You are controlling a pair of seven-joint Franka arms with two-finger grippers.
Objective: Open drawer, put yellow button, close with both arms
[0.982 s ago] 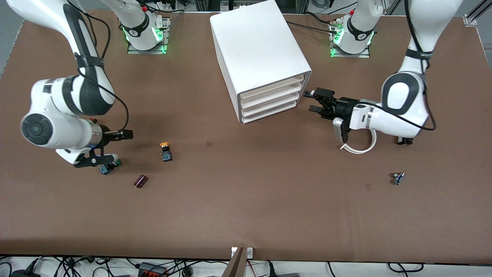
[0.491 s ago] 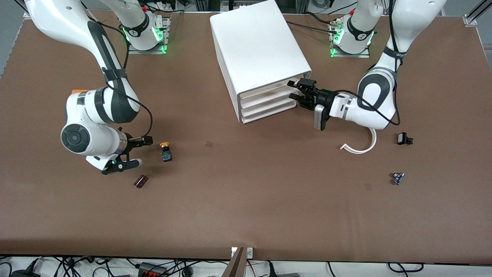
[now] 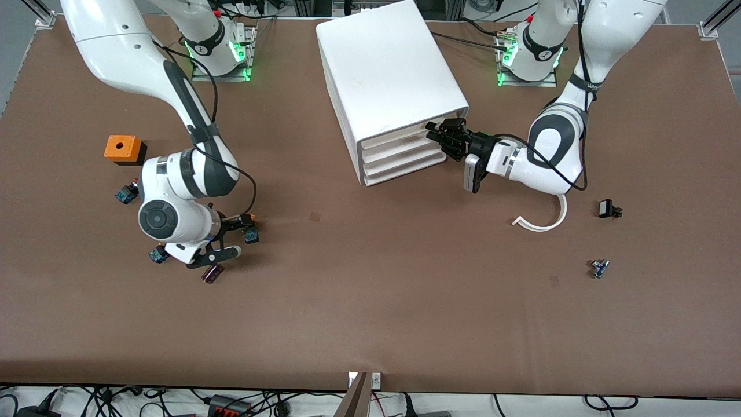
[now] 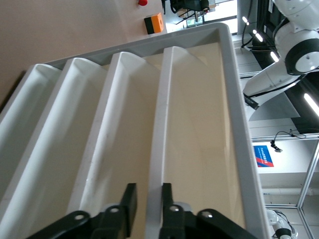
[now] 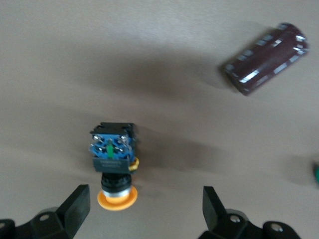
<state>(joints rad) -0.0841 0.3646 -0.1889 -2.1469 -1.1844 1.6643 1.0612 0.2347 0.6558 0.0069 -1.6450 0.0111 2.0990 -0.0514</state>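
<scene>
The white cabinet [image 3: 388, 69] stands mid-table, all its drawers closed. The drawer [image 3: 403, 136] is the highest of its four fronts. My left gripper [image 3: 441, 135] is at that front's end toward the left arm. In the left wrist view its narrowly open fingers [image 4: 128, 204] straddle the drawer's white front lip [image 4: 158, 149], with a gap on one side. The yellow button [image 3: 250, 231] lies on its side on the table. My right gripper [image 3: 233, 236] is low beside it. In the right wrist view the button [image 5: 113, 159] lies between the wide-open fingers [image 5: 77, 209], untouched.
A maroon cylinder [image 3: 212, 273] lies just nearer the camera than the right gripper. A green-capped button [image 3: 157, 255], a red-capped button [image 3: 125, 194] and an orange box [image 3: 123, 148] sit toward the right arm's end. A white curved strip [image 3: 544, 221] and two small parts [image 3: 608, 209] [image 3: 599, 268] lie toward the left arm's end.
My right gripper has moved across the table to the yellow button, uncovering the orange box and the red-capped button. My left gripper has moved in onto the drawer's front lip.
</scene>
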